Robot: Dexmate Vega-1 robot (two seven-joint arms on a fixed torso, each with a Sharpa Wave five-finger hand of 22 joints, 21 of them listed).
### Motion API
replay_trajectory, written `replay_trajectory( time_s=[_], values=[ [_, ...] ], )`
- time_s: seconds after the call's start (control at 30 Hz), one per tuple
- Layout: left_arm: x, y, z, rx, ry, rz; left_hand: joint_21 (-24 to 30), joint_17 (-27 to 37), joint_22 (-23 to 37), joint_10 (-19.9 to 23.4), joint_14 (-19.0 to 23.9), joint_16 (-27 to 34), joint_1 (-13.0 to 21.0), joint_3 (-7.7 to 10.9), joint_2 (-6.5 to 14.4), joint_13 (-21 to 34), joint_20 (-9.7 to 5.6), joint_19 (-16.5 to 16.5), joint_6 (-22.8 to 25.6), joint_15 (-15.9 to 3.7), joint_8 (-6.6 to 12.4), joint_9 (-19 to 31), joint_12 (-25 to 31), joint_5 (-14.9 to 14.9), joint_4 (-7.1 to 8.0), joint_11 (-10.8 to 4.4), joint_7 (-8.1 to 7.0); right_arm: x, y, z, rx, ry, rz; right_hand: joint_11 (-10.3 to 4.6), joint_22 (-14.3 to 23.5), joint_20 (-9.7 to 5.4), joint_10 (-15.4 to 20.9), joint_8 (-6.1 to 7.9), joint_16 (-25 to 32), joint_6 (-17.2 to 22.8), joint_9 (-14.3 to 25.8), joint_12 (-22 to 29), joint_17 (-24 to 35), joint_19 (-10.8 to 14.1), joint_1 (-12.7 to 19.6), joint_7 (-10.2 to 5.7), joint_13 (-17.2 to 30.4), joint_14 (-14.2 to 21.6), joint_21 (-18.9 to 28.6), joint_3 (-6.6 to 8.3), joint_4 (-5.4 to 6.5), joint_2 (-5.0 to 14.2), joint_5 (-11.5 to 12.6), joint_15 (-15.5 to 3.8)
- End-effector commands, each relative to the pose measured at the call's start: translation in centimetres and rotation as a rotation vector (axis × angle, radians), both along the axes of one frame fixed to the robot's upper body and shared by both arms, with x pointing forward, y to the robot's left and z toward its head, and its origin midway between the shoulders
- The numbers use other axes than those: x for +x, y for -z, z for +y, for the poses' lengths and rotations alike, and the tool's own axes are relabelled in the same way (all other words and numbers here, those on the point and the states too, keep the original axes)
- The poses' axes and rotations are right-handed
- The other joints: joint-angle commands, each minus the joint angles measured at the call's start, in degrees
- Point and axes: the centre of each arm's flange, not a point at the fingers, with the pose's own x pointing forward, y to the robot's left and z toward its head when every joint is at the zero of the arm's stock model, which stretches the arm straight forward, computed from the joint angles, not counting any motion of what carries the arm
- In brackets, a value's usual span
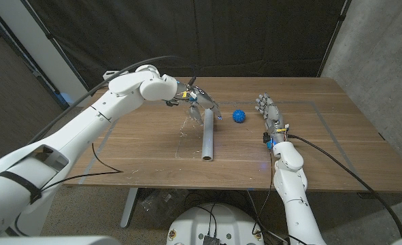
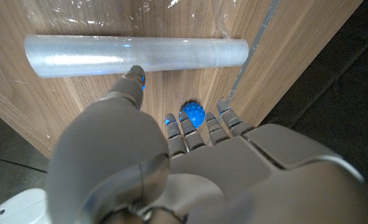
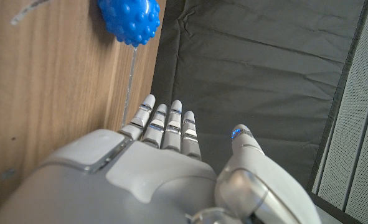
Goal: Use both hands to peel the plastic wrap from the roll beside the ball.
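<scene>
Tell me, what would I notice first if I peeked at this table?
Probably the bumpy blue ball near the middle of the wooden table, bright against the brown. Just to its left lies a long shiny roll of plastic wrap, with the left hand hovering over its far end. The right hand waits, fingers out, right of the ball.

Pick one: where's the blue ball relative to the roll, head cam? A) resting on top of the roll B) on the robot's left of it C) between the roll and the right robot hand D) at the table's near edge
C: the blue ball sits on the table apart from the roll, on its right, with the right robot hand farther right.
</scene>
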Motion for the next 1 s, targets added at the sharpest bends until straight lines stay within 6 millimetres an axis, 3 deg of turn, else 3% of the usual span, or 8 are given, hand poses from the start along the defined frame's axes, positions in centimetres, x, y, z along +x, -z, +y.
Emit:
replay_trajectory(
  time_s=[0.03, 0.23, 1.0],
  values=[
    [0.4, 2.0, -0.9, 0.055, -0.004, -0.07, -0.23, 0.34, 0.14, -0.4, -0.43, -0.21, -0.84, -0.72, 0.01, 0.38, 0.97, 0.12, -0.65, -4.58, -0.14, 0.34, -0.11, -0.23, 0.46, -0.04, 0.16, -0.2, 0.3, 0.2, 0.003, 0.002, 0.003, 0.09, 0.31, 0.12, 0.45, 0.35, -0.01, 0.47, 0.31, 0.3, 0.1, 0.65, -0.46, -0.16, 0.05, 0.42, -0.14, 0.44, -0.01, 0.11, 0.25, -0.12],
    [1.3, 2.8, -0.7, 0.065, -0.022, -0.062, -0.16, 0.4, 0.14, -0.21, -0.22, -0.01, -1.47, -1.22, -0.13, 0.44, 1.67, 0.51, -0.33, -4.56, 0.05, 0.38, 0.03, -0.35, 0.84, 0.17, 0.24, -0.3, 0.5, 0.2, 0.005, 0.001, 0.007, 0.18, 0.31, 0.07, 0.46, 0.35, -0.01, 0.48, 0.31, 0.29, 0.13, 0.75, -0.64, -0.17, 0.05, 0.43, -0.18, 0.42, 0.12, 0.14, 0.23, -0.06],
    [3.0, 5.4, -1.1, 0.129, -0.018, -0.098, -0.02, 0.4, 0.16, 0.52, 0.22, 0.2, -1.01, -1.41, 0.26, 0.57, 1.9, 1.45, 0.66, -4.9, 0.52, 0.45, 0.44, -0.2, 0.76, 0.02, 0.06, -0.2, 0.8, 0.0, 0.01, 0.0, 0.017, 0.35, 0.32, 0.16, 0.78, 0.36, -0.02, 0.58, 0.31, 0.35, 0.09, 0.85, -0.88, -0.21, 0.05, 0.68, -0.47, 0.53, 0.2, 0.08, 0.24, 0.03]
  ],
)
